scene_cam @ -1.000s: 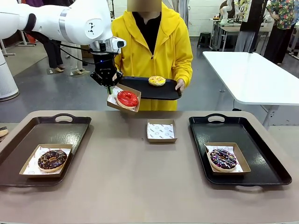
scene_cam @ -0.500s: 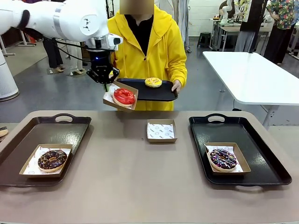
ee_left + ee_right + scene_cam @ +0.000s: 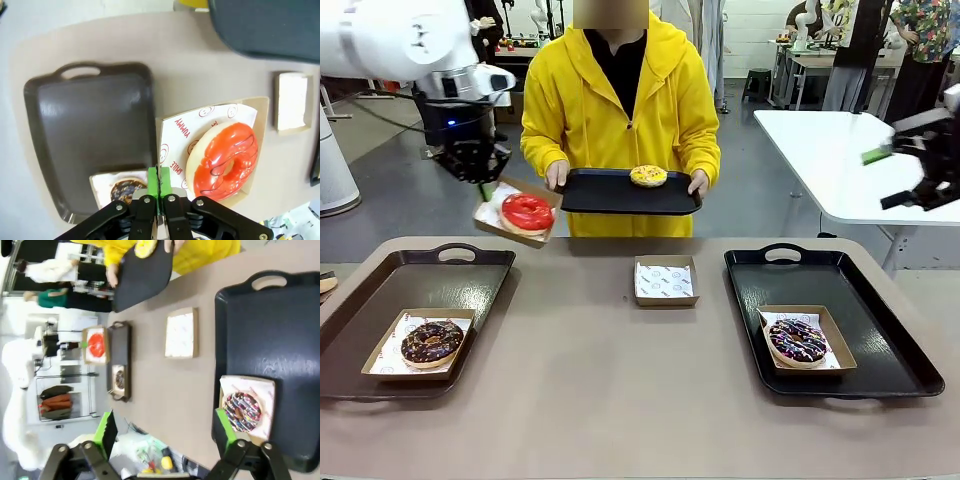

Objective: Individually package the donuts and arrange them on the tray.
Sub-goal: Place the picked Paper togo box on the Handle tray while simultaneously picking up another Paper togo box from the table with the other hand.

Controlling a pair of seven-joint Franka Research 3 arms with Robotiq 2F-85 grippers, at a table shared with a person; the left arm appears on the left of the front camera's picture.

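- The left gripper point(image 3: 486, 188) has its green pads point(image 3: 153, 180) pressed together on the rim of a shallow brown cardboard box lined with printed white paper point(image 3: 490, 216). In the left wrist view no gap shows between them.
- The glossy red-iced ring donut point(image 3: 527, 212) lies in that box, which is held in the air above the far left part of the tan table point(image 3: 620, 400), just left of the black tray held by the person in a yellow hoodie point(image 3: 610, 197).
- Being round, this donut has no long axis. It sits tilted with the box, its iced face and hole turned up and toward the robot's side.
- In the front view it lies to the right of and slightly below the pinching fingertips. In the left wrist view it lies to the right of the pads, close to them but not touching.
- The right gripper point(image 3: 892, 178) hangs in the air with its jaws spread wide and nothing between them, above the far right of the table.
- The yellow-iced sprinkled donut point(image 3: 648, 176) lies flat and unboxed on the person's tray.
- The chocolate-iced donut point(image 3: 432, 342) lies flat in its own box on the dark brown tray at the left point(image 3: 380, 285).
- The dark-iced donut with coloured sprinkles point(image 3: 797, 341) lies flat in a box on the black tray at the right point(image 3: 910, 375).
- An empty paper-lined box point(image 3: 665, 281) rests between the two trays.
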